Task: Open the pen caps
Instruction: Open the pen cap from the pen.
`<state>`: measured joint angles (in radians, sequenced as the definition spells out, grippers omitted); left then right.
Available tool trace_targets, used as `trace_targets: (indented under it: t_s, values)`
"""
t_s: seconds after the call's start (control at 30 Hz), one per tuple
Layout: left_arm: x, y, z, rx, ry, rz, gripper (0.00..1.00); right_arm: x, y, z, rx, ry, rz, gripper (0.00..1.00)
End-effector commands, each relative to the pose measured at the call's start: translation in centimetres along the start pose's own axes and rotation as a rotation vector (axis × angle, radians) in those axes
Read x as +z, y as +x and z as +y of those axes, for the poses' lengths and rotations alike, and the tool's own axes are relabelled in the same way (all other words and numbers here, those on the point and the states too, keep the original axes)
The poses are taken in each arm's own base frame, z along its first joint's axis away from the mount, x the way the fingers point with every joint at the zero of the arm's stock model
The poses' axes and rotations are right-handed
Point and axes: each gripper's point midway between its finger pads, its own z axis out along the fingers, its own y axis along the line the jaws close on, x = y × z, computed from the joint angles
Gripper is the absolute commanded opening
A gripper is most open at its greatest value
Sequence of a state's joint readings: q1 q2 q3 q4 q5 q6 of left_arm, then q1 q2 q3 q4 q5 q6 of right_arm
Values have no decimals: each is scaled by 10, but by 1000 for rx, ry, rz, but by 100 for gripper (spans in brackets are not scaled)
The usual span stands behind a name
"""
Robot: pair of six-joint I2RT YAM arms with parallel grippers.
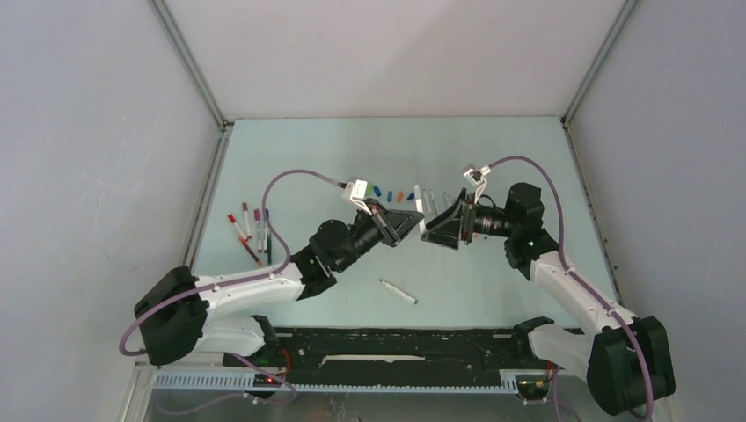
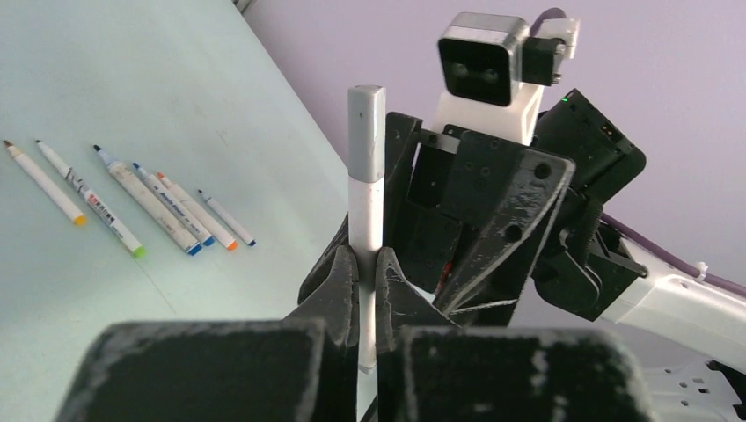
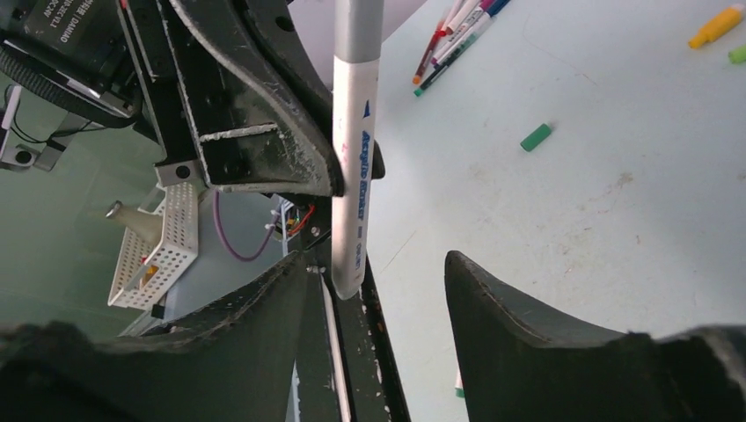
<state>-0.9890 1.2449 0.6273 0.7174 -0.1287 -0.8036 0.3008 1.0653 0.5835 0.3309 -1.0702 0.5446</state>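
Left wrist: grey cap (image 2: 367, 123) still on.
The left gripper (image 2: 365, 264) clamps the white pen (image 2: 365, 207) below its cap; the right gripper (image 3: 378, 268), half-spread, holds nothing. Best pinch the cap squarely and pull straight along the barrel.

a pale mint table top (image 1: 493, 149) fills the middle of the frame, boxed in by a plain white left wall (image 1: 88, 132), back wall (image 1: 396, 53) at the top and right wall (image 1: 677, 132). grey metal rails (image 1: 189, 61) run along the corners. a black strip (image 1: 457, 338) lines the bottom edge. the light is soft and even.
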Motion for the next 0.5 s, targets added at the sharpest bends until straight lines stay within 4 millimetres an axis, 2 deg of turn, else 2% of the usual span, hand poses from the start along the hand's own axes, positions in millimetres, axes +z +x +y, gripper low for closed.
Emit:
trace_targets:
  t_s: [0.0,0.23,0.3,0.33,0.37,0.43,0.47]
  values:
    - [11,-25,-36,29,91,-86,0,3,-5,2,-8,-11,-17,58]
    - [18,-15,-39,35,109,-69,0,4,-5,3,1,-22,-16,44]
    - [19,-13,-40,37,111,-66,0,4,-5,3,2,-24,-15,35]
    - [20,-13,-40,38,111,-64,1,4,-5,3,-1,-25,-15,25]
    - [20,-13,-40,39,111,-64,4,4,-5,2,-5,-24,-15,19]
    - [18,-15,-41,34,108,-64,17,4,-5,2,-18,-23,-14,0]
    - [17,-15,-41,37,99,-57,23,3,-5,2,-23,-24,-14,0]
